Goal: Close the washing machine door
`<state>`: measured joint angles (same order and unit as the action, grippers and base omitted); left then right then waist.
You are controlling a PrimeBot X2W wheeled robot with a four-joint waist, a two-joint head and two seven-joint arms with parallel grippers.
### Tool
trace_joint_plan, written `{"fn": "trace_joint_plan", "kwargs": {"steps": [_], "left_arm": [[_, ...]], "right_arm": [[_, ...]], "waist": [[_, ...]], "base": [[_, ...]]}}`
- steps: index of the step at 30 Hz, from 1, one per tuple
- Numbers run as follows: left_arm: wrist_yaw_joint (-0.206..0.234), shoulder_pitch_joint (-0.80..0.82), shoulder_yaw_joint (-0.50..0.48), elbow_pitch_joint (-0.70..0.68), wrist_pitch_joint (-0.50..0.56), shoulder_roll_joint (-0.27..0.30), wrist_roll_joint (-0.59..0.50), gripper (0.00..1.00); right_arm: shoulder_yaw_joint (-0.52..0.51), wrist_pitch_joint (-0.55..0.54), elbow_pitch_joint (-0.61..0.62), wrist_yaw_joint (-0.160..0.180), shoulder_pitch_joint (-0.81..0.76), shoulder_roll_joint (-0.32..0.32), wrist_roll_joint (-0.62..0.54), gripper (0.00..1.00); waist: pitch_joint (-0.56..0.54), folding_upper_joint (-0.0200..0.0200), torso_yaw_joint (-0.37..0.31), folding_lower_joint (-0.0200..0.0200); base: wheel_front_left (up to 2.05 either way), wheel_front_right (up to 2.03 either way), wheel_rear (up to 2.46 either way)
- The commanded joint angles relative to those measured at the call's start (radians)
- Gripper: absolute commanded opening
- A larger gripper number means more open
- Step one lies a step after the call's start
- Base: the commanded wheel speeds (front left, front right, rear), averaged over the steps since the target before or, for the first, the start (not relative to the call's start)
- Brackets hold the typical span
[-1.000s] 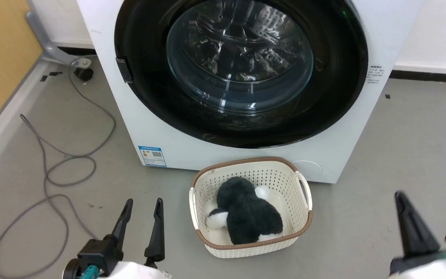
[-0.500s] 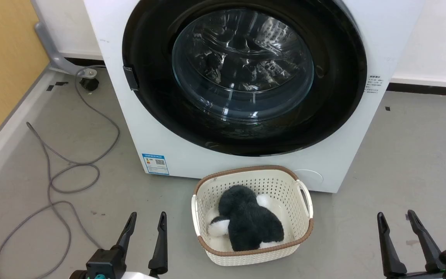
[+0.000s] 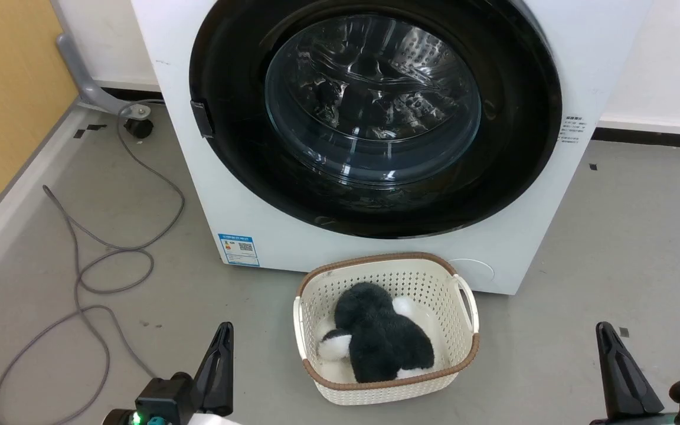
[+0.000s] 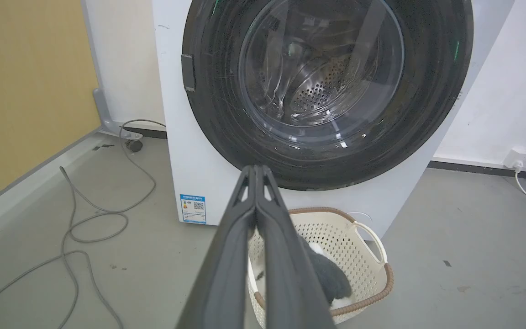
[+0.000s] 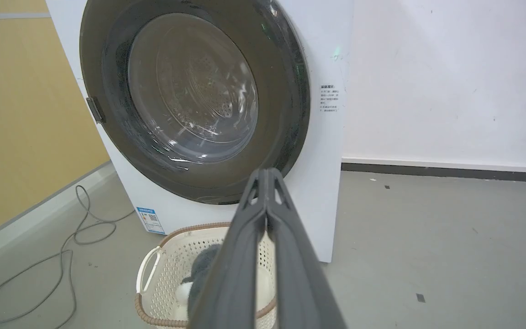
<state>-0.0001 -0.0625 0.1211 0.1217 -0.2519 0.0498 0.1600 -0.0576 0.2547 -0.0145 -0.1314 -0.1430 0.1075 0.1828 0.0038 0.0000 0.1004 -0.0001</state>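
The white washing machine (image 3: 245, 212) stands ahead of me on the grey floor. Its round black-rimmed door (image 3: 375, 112) with the bulging glass window lies flush against the front, the steel drum visible through the glass (image 4: 320, 73). The same door (image 5: 194, 100) also faces the right wrist camera. My left gripper (image 3: 223, 330) is low at the left, shut, its fingertips (image 4: 256, 170) pressed together and empty. My right gripper (image 3: 602, 330) is low at the right, also shut with nothing in it, its fingertips (image 5: 267, 173) meeting. Both are well back from the machine.
A cream laundry basket (image 3: 316, 283) with a black-and-white plush toy (image 3: 381, 339) stands on the floor just before the machine, between my grippers. A grey cable (image 3: 104, 260) loops over the floor at the left, beside a yellow wall (image 3: 3, 88). Bare floor at the right.
Both grippers have shut since half a second ago, when their fingers stood apart. The head camera shifted slightly over the second. The door has not moved.
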Motion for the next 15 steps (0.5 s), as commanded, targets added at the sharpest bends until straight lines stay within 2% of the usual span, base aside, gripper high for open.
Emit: {"fn": "trace_joint_plan", "kwargs": {"steps": [1,15], "left_arm": [[0.0,0.003,-0.004,-0.004,0.006,0.0,-0.007,0.0],[0.0,0.009,-0.016,-0.017,0.033,0.0,-0.023,0.0]], "right_arm": [[0.002,-0.008,0.001,0.0,0.006,-0.002,-0.007,0.0],[0.008,-0.035,0.002,0.0,0.021,-0.008,-0.026,0.0]], "waist": [[0.0,0.0,-0.002,0.0001],[0.0,0.0,-0.012,0.0001]], "base": [[0.0,0.0,0.0],[0.0,0.0,0.0]]}}
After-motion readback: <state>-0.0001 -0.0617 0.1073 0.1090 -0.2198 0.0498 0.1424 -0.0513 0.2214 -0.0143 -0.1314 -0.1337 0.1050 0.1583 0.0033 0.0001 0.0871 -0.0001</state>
